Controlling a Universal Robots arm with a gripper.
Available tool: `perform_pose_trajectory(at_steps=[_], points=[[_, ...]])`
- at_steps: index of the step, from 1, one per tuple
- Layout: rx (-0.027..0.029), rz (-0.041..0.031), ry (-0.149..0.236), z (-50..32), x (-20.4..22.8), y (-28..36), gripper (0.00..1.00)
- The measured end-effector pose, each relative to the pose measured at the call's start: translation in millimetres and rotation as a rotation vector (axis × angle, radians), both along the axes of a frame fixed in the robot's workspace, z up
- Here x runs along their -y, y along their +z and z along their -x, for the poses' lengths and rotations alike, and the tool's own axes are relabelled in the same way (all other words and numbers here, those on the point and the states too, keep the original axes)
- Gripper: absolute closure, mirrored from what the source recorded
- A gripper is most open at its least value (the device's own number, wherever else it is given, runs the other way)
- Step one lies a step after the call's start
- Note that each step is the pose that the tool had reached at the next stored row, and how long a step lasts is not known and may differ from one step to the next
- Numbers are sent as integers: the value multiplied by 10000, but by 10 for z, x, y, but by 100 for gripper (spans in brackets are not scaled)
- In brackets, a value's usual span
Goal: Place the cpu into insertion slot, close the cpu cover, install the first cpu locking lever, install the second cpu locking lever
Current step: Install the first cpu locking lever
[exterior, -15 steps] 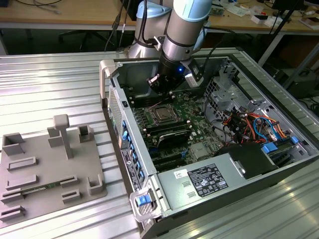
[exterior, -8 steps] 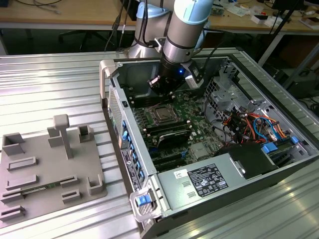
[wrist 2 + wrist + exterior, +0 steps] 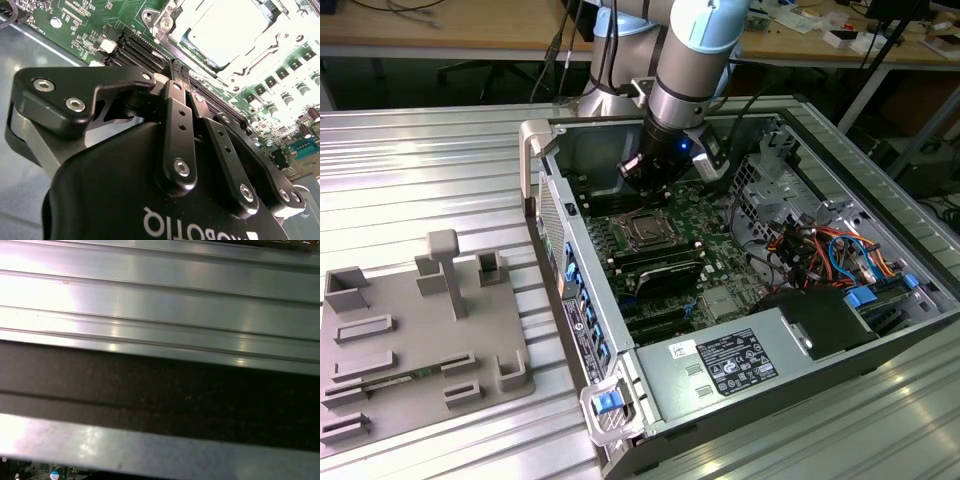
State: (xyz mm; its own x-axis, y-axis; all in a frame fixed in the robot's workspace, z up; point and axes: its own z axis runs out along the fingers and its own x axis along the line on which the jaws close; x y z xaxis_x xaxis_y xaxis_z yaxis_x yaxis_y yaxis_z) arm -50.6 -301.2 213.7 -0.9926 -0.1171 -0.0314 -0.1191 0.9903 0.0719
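End effector: black two-fingered end effector (image 3: 181, 67), fingers pressed together, nothing visibly held, tips just above the socket's edge.
Cpu: small flat silver-topped cpu (image 3: 227, 27) seated in the silver-rimmed insertion slot (image 3: 645, 229).
Cover: thin silver cpu cover (image 3: 260, 45) appears lowered over it.
Technique, judged: press levers with slow, steady, square contact.

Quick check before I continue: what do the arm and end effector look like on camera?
The arm is silver-grey with a pale blue joint cap, and a small blue light glows near its wrist. The end effector is matte black, with slim linkage fingers pinned by silver screws and white lettering on its body.
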Motion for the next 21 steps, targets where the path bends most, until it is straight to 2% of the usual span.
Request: perform_pose_trajectory(at_steps=[21], points=[[0, 1, 1, -28, 0, -83, 89]])
